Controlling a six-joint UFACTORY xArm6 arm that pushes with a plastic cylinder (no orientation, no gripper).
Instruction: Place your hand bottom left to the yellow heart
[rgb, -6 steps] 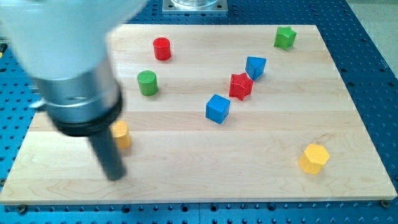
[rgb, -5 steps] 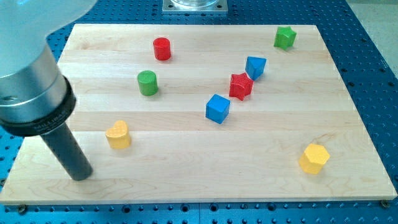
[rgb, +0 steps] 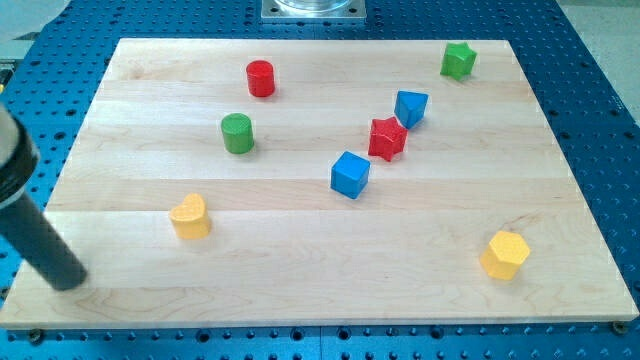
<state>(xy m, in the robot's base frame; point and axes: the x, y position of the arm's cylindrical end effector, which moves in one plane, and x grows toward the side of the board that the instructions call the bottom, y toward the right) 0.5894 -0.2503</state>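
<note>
The rod's lower end, my tip (rgb: 68, 283), rests on the wooden board (rgb: 320, 290) close to its bottom-left corner. There is no claw on this arm, so nothing can be spread, pressed together or pinching; the rod is bare and touches no block.

The yellow heart (rgb: 189, 216) lies up and to the view's right of the tip, well apart from it, with bare wood between the two. Put the other way round, the tip sits below and to the left of the heart, which is the side the task asks for. The gap looks wide, though, so the judgement is that any further move would be a short slide up and to the right along that same diagonal, stopping short of the heart so as not to nudge it.

Also low on the board, far off at the view's right, is a yellow hexagon (rgb: 504, 254). Farther up, near the middle, sit a blue cube (rgb: 350, 174), a red star (rgb: 387, 138) and a second blue block (rgb: 410, 107). A green cylinder (rgb: 237, 133) stands above the heart, with a red cylinder (rgb: 260, 78) beyond it. At the top right is a green star (rgb: 458, 60).
</note>
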